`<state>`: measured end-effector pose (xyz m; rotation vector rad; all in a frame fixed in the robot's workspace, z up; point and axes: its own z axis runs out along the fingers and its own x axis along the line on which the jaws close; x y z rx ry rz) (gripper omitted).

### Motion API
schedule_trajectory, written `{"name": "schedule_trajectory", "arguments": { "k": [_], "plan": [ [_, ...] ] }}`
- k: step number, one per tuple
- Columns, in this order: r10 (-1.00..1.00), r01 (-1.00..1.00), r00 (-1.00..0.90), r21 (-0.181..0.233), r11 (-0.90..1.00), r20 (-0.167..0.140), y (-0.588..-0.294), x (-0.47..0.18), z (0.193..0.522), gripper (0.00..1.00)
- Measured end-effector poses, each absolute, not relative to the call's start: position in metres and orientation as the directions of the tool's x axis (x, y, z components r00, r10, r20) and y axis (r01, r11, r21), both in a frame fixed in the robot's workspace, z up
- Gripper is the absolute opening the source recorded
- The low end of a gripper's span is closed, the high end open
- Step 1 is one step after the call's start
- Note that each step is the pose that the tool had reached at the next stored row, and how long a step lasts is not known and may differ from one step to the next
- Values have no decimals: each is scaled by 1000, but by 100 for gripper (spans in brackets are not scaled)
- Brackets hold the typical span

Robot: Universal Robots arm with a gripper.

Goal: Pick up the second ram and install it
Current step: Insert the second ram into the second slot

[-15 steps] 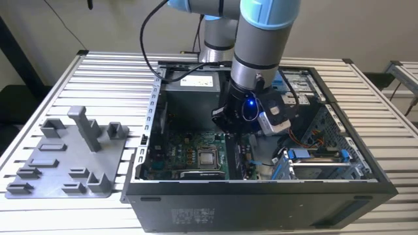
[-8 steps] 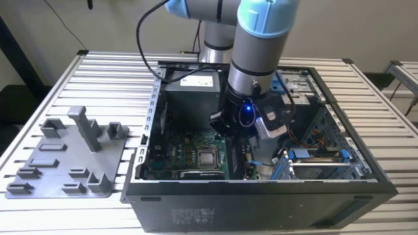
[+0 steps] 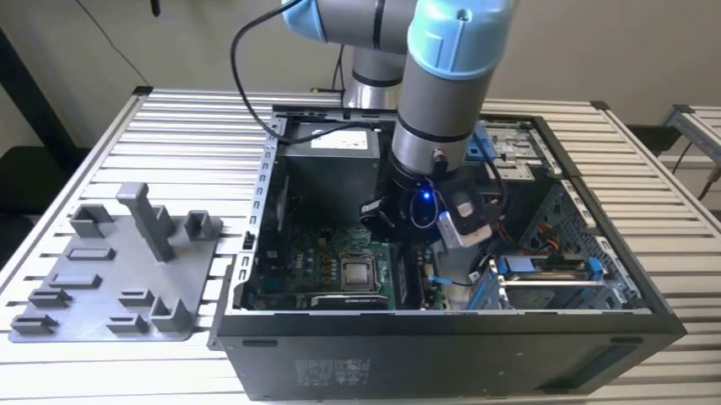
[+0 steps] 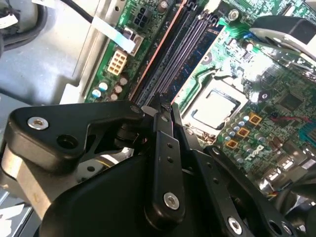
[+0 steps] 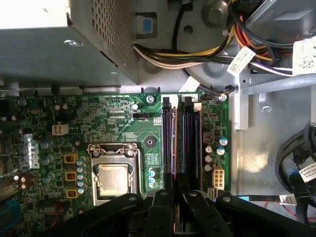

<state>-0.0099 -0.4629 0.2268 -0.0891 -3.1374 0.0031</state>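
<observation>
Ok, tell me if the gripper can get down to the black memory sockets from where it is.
Probably yes. In the first wrist view the gripper sits right over the sockets, nothing seems to lie between them, and the cable bundle stays off past their far ends.

This is looking like a robotics lab or test workshop: an open desktop computer case [image 3: 451, 337] is sitting on a slatted aluminium workbench [image 3: 192, 126], a grey fixture plate [image 3: 113, 287] is lying beside it, and the robot arm [image 3: 445, 93] is reaching inside.
</observation>
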Motion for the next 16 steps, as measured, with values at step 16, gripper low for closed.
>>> {"name": "schedule_trajectory", "arguments": {
  "k": [16],
  "plan": [
    [57,57,-998,-2,998,3,-466,-10,224,14]
  ]
}}
